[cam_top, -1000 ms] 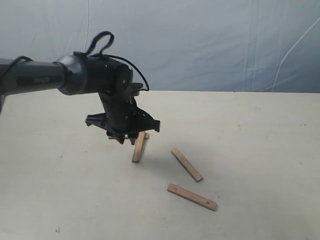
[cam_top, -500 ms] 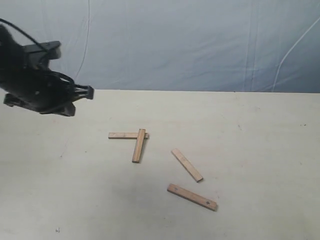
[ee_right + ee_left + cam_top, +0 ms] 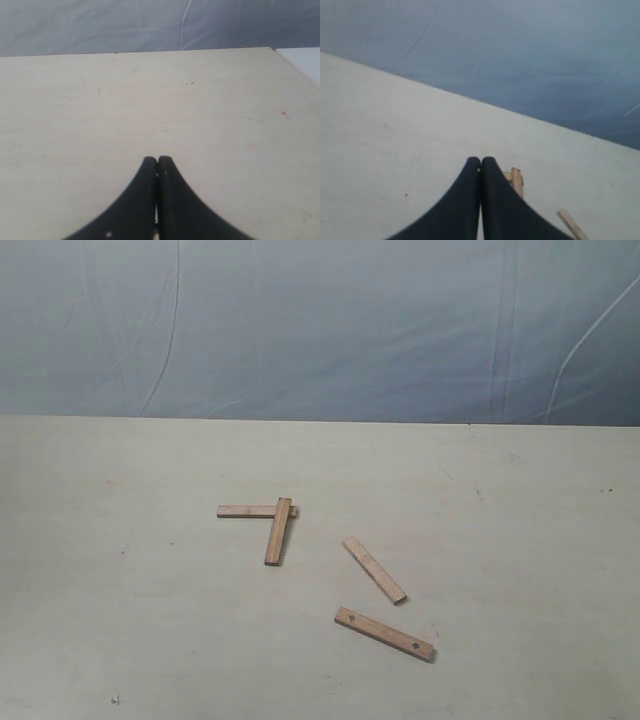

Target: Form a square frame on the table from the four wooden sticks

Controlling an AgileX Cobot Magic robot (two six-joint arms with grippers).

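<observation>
Four wooden sticks lie on the pale table (image 3: 120, 640). One stick (image 3: 246, 511) lies level, and a second stick (image 3: 278, 531) rests over its right end, making an L. A third stick (image 3: 374, 570) lies slanted to their right. The fourth stick (image 3: 384, 634), with dark holes near its ends, lies nearest the front. Neither arm shows in the exterior view. My left gripper (image 3: 480, 161) is shut and empty, with the L corner (image 3: 515, 180) and another stick's end (image 3: 571, 224) beyond it. My right gripper (image 3: 157, 161) is shut and empty over bare table.
A blue-grey fabric backdrop (image 3: 320, 330) hangs behind the table's far edge. In the right wrist view the table's corner and a white surface (image 3: 302, 57) beyond it show.
The left arm, which was over the L-shaped pair a second ago, pulled up and away to the left and has left the exterior view. The sticks lie where they were.
</observation>
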